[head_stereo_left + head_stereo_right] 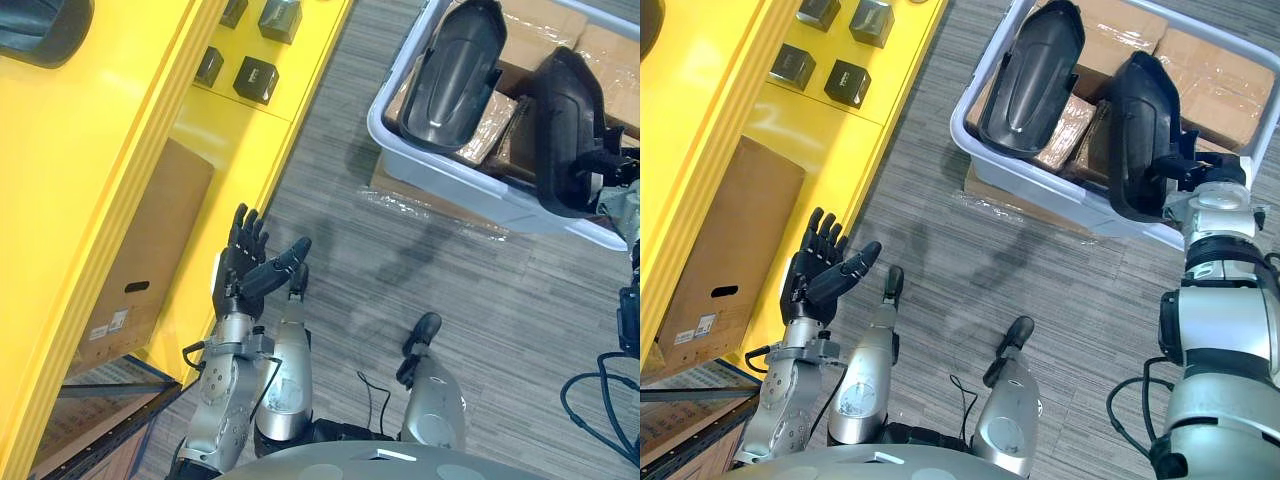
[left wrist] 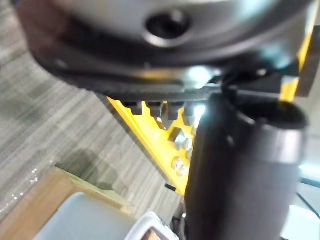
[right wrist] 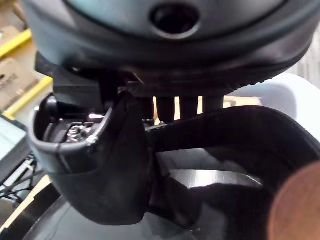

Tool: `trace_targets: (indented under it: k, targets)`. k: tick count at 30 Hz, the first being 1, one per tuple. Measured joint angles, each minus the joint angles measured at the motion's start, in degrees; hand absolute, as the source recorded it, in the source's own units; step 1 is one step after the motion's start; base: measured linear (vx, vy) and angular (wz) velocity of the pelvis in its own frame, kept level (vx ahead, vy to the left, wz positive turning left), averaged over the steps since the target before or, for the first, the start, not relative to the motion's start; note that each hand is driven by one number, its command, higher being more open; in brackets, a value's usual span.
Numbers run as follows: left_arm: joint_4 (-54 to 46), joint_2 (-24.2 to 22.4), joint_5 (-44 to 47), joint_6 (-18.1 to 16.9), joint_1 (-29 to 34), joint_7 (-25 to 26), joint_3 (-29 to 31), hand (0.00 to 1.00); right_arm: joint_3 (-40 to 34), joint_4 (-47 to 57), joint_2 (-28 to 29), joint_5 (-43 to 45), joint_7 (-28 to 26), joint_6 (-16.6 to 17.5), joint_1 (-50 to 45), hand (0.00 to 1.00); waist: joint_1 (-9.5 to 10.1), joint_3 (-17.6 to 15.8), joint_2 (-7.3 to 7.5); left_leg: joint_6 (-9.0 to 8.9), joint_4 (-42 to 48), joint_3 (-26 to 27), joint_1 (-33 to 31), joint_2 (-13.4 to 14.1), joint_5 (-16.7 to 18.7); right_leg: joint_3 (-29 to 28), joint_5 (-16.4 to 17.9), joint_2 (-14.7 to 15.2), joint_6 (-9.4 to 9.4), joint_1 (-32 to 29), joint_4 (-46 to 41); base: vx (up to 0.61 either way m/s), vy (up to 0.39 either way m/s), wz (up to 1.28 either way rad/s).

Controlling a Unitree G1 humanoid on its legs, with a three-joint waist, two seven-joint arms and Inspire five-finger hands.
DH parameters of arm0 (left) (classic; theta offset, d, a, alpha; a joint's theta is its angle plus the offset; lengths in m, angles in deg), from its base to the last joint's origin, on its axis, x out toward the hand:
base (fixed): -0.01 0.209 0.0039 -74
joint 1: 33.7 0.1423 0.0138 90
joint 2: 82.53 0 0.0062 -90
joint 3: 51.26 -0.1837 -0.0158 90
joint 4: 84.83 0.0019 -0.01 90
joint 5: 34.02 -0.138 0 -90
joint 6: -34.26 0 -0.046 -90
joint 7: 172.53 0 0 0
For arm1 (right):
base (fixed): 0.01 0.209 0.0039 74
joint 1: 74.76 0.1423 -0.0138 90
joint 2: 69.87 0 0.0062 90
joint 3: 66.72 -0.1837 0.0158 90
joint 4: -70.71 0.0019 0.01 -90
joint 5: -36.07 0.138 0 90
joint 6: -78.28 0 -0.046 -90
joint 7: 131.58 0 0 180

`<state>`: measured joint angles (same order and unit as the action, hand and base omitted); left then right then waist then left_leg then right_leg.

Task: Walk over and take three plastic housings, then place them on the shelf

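Two black housings lie in the grey tub (image 1: 450, 178): the left housing (image 1: 455, 75) and the right housing (image 1: 565, 130), which leans over the tub's near rim. The left hand (image 1: 245, 265) hangs spread wide over open floor (image 1: 420, 290), just beside the edge of the yellow shelf (image 1: 90, 180). In the right wrist view, the right hand (image 3: 150, 50) pinches the right housing's rim, with its fingers (image 3: 165, 102) behind the rim and its thumb in front.

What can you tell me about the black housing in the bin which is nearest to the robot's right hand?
The black housing is a long, curved shell of glossy dark plastic, rounded at its far end. It stands tilted in the pale bin, resting on brown wrapped packages, beside a second housing. The right hand is at its near right edge.
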<state>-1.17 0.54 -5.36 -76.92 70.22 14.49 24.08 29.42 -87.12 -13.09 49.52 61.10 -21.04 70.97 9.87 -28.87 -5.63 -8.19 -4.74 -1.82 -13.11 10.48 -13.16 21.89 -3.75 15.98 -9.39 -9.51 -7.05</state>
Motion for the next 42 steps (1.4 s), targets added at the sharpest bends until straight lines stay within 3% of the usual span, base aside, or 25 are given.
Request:
trace_targets:
  k: [5, 8, 10, 12, 14, 16, 21, 32, 39, 42]
  targets:
    - [-4.2, 1.3, 0.0, 1.4, -0.8, -5.8, 0.4, 1.0, -3.6, 14.4, 2.3, -4.3, 3.0, 2.7, -6.5, 0.0, -1.12, 0.1, 0.69, 0.1, 0.0, 1.6, 3.5, 0.1, 0.1, -0.7, 0.0, 0.0, 0.0, 3.0, 0.4, 0.01, -0.014, -0.07]
    - [-6.7, 3.5, 0.0, 5.6, -3.5, -10.6, -0.3, 1.0, -3.9, 20.6, 7.2, -8.8, 3.1, 4.3, -10.5, 0.0, -2.8, 2.1, 2.54, 0.5, -0.2, 3.6, 6.2, 0.2, 0.8, -1.0, -0.1, -0.2, -0.16, 5.9, 2.1, 0.0, -0.012, -0.13]
    - [-6.4, 5.0, 0.0, 10.3, -7.3, -12.3, -2.4, 1.0, -3.9, 23.4, 11.3, -12.8, 3.0, 4.7, -13.5, 0.0, -3.78, 4.5, 4.33, 0.07, -0.3, 4.8, 7.4, 0.2, 1.6, -1.7, -0.8, -0.4, -0.69, 7.3, 4.3, 0.01, -0.01, -0.2]
    - [-5.6, 5.5, 0.2, 13.1, -9.2, -12.8, -3.5, 1.0, -3.9, 24.3, 13.0, -13.8, 2.8, 4.7, -15.2, 0.0, -4.04, 5.8, 5.19, 0.08, -0.3, 5.3, 7.9, 0.1, 1.8, -2.0, -1.2, -0.4, -0.83, 7.8, 5.2, 0.03, -0.011, -0.13]
    - [-2.0, 5.3, 1.4, 19.5, -13.6, -12.8, -4.9, 1.0, -3.9, 25.7, 15.2, -16.8, 2.2, 4.7, -18.3, 0.0, -4.34, 8.3, 6.32, -0.16, -0.3, 6.0, 8.4, 0.3, 1.8, -2.5, -2.2, -0.9, -0.8, 8.5, 6.9, 0.05, -0.03, -0.14]
    - [2.6, 4.7, 5.9, 24.8, -16.7, -12.6, -5.1, 1.0, -3.9, 26.7, 17.0, -19.8, 2.0, 4.7, -18.7, 0.0, -5.39, 8.7, 6.48, -0.18, -0.4, 6.4, 9.5, 0.4, 1.8, -2.8, -2.5, -1.0, -0.76, 9.7, 7.3, 0.03, -0.031, -0.1]
    - [12.3, 3.7, 11.6, 31.8, -20.9, -10.6, -6.6, 1.0, -3.5, 34.9, 18.5, -24.4, 1.9, 5.2, -21.0, 0.0, -7.03, 10.6, 6.53, -0.62, -0.4, 7.5, 9.8, 1.4, 2.2, -3.6, -3.0, -2.1, -0.3, 9.7, 8.5, -0.01, -0.029, -0.11]
    - [20.4, 0.8, 19.5, 32.7, -29.1, -5.6, -9.1, 1.0, 3.0, 41.8, 26.9, -31.2, 1.7, 11.0, -27.6, 0.0, -7.73, 16.4, 8.25, -1.18, -0.4, 8.8, 11.7, 1.8, 2.6, -4.5, -3.8, -2.5, -0.28, 11.3, 10.1, 0.0, -0.015, -0.06]
    - [22.0, -0.3, 26.5, 32.4, -29.2, -4.0, -10.5, 1.0, 5.7, 41.8, 30.0, -34.3, 1.3, 11.4, -30.9, 0.0, -7.85, 17.3, 8.89, -1.19, -0.4, 8.7, 12.1, 1.8, 2.7, -4.3, -4.0, -2.5, -0.35, 11.9, 10.2, 0.0, 0.0, 0.0]
    - [22.9, -0.3, 29.1, 32.3, -29.3, -6.1, -10.5, 1.0, 6.1, 41.7, 31.1, -35.6, 1.4, 11.4, -32.3, 0.0, -8.16, 17.8, 9.26, -1.2, -0.4, 8.6, 12.2, 1.8, 2.7, -4.1, -4.0, -2.5, -0.35, 12.2, 10.2, 0.0, 0.0, 0.0]
